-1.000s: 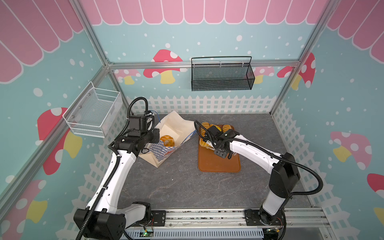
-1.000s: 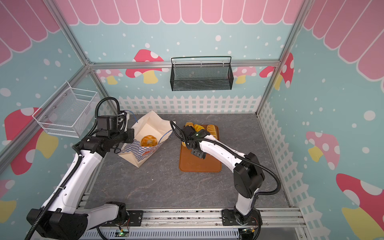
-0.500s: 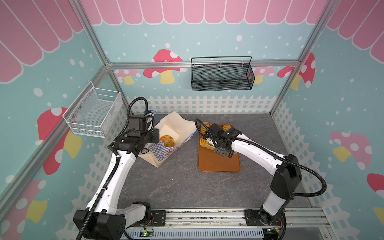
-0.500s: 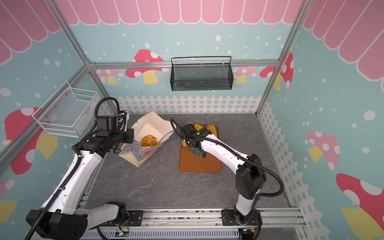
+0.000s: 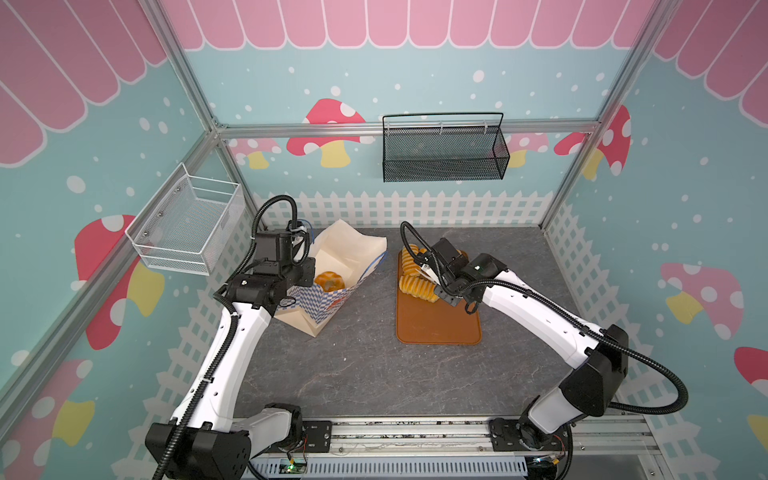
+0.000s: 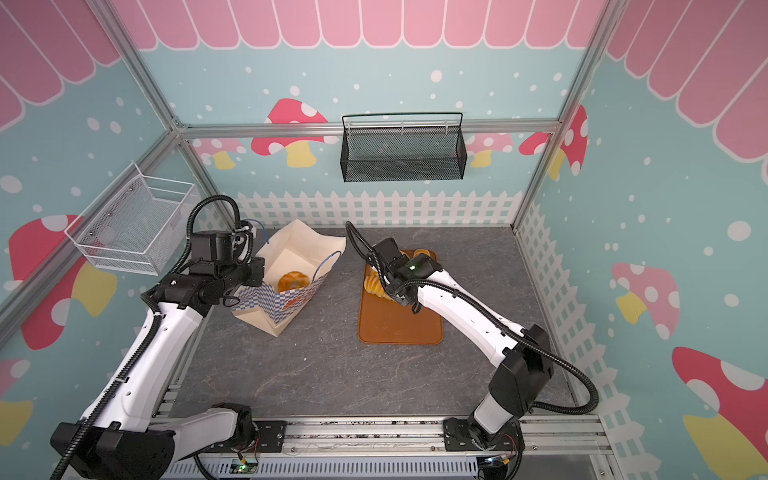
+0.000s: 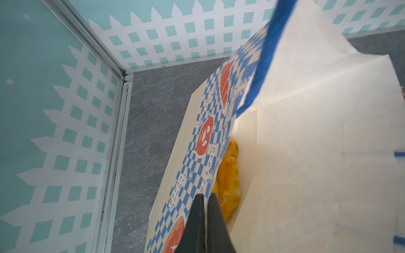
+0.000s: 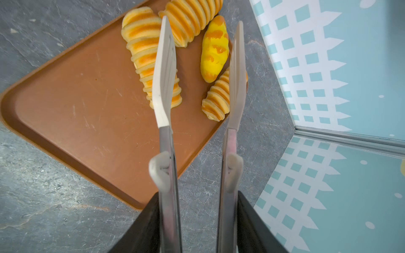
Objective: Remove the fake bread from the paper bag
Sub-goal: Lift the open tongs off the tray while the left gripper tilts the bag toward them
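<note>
Grey table [image 5: 353, 374], far half occupied. Left arm is bent low at the far left corner, with the left gripper [image 7: 206, 198] clamped on the paper bag [image 5: 349, 249] rim. One bread ring [image 5: 329, 281] lies inside. Right arm reaches over the tray [image 5: 436, 328]. The right gripper [image 8: 198, 197] grips tongs [image 8: 164, 87], blades apart and empty. Only the right wrist view shows all four bread pieces [image 8: 153, 61] at the tray's far end.

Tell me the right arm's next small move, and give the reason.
Probably swing the right gripper and its tongs across toward the paper bag mouth. The tongs are open and empty above the tray, where four pastries lie, while a ring doughnut sits in the bag, whose rim the left gripper pinches.
</note>
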Motion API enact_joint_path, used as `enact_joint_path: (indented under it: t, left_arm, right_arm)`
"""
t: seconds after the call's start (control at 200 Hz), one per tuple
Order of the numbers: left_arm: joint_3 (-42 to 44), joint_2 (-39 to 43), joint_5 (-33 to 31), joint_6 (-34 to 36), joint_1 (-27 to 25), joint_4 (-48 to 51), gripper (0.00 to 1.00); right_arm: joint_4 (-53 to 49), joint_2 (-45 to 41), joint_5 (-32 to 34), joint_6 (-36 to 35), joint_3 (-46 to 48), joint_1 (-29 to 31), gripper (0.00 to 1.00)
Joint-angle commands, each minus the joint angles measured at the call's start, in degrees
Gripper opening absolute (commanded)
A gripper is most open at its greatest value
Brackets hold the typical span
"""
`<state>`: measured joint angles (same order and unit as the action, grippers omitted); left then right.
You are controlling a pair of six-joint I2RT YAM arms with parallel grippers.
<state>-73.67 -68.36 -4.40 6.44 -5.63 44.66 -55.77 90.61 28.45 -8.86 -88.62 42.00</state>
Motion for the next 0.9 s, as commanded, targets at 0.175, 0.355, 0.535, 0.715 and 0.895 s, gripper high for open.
enact_joint_path:
  t: [0.175, 0.355, 0.535, 0.715, 0.895]
  left_arm:
    - [-7.24, -3.68, 2.04, 10.42, 0.44, -0.60, 0.00]
    - [-11.53, -5.55, 2.56, 15.06, 0.38, -2.32, 0.00]
    - [-13.28, -6.81, 4.23, 19.07, -1.70, -5.62, 0.00]
    - [-13.95, -8.92, -2.54, 22.81, -7.14, -7.38, 0.00]
    - [-5.41, -7.02, -7.72, 23.66, -12.87, -11.50, 0.00]
  right_arm:
    - [8.98, -7.55, -6.44, 3.34, -0.28, -1.11, 0.53]
    - [13.43, -10.03, -10.53, 4.01, 1.31, -1.87, 0.54]
    - [13.71, -10.38, -10.65, 4.01, 1.32, -2.53, 0.54]
    - [16.56, -12.84, -13.80, 4.25, 2.73, -2.71, 0.54]
    - [19.87, -15.03, -17.04, 5.27, 6.29, -2.67, 0.54]
